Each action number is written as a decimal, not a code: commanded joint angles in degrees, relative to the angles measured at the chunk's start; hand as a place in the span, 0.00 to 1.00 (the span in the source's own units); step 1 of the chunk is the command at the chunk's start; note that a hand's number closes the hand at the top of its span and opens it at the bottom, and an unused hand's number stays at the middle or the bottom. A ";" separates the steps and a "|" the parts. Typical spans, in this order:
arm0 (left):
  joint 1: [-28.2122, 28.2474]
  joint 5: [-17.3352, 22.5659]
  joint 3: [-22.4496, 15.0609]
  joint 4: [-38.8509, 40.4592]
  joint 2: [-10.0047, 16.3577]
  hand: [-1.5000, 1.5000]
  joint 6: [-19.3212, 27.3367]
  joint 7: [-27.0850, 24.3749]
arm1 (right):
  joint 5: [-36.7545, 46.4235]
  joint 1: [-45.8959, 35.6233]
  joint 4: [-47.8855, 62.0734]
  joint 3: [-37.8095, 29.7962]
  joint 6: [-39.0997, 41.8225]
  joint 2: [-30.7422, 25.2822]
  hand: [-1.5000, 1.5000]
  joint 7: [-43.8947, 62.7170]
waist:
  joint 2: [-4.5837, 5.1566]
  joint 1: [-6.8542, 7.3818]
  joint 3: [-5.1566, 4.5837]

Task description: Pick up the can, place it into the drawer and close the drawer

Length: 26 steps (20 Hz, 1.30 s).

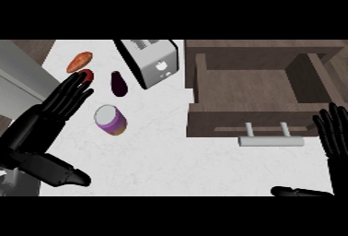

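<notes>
A purple can [110, 120] with a white top stands upright on the white counter, left of centre. My left hand [42, 128] hovers just left of it, fingers straight and spread, thumb stretched out below. The wooden drawer [252, 85] stands pulled out at the right, showing nothing inside, with a metal handle [270, 140] on its front. My right hand [334, 138] is open at the right edge, beside the drawer's front corner, fingers up.
A silver toaster [149, 60] stands behind the can. A dark eggplant [119, 84], an orange sweet potato [79, 61] and a small red item [88, 73] lie at the back left. The counter [170, 156] stretches bare-white in front.
</notes>
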 commanded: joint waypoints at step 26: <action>-4.31 -14.44 1.44 26.93 -2.55 0.00 -0.96 -21.29 | -2.72 4.17 -5.45 -6.24 6.52 1.60 0.00 1.34 | -0.02 -0.07 -0.02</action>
